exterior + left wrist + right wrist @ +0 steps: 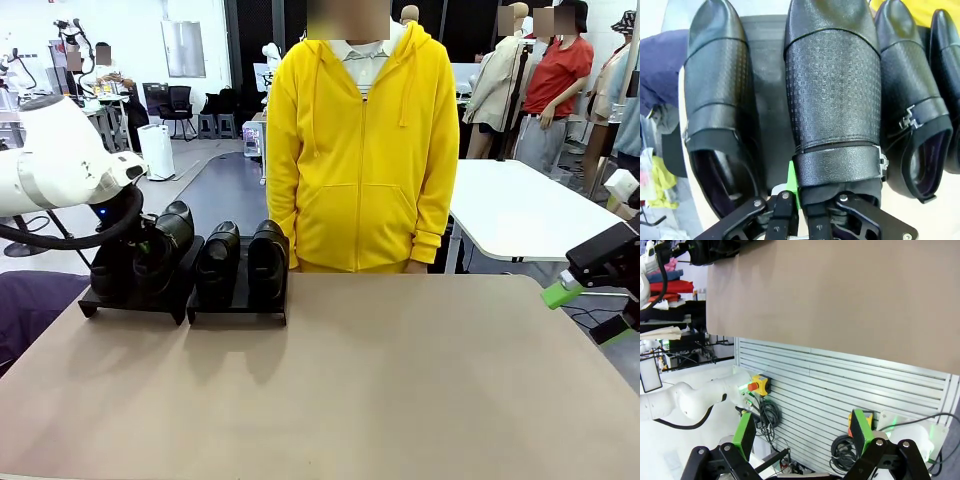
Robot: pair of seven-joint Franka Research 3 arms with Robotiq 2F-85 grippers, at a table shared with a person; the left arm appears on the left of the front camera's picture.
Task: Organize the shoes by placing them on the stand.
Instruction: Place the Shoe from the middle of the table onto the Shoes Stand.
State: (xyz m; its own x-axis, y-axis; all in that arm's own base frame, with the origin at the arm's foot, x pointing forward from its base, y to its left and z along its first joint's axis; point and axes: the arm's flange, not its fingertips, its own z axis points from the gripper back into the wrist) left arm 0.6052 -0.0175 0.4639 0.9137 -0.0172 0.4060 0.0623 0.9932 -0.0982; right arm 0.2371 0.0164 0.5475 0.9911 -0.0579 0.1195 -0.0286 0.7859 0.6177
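Tan desk (400, 380), with a person in a yellow hoodie (362, 150) at the far side. All four shoes (230, 262) sit side by side on two black stands (236, 312) at the left, long axes running front to back. Left gripper (807, 202) has its fingers clamped tight on the second shoe's (832, 90) heel collar. Right gripper (805, 440) is spread wide and holding nothing, off the desk's right edge.

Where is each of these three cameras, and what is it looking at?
Front: between the arms, facing the person across the table; left arm at the shoes.
Left wrist: looks along its end effector, shut on a shoe.
Right wrist: off the table edge; open end effector.
Front and left wrist share the shoes.
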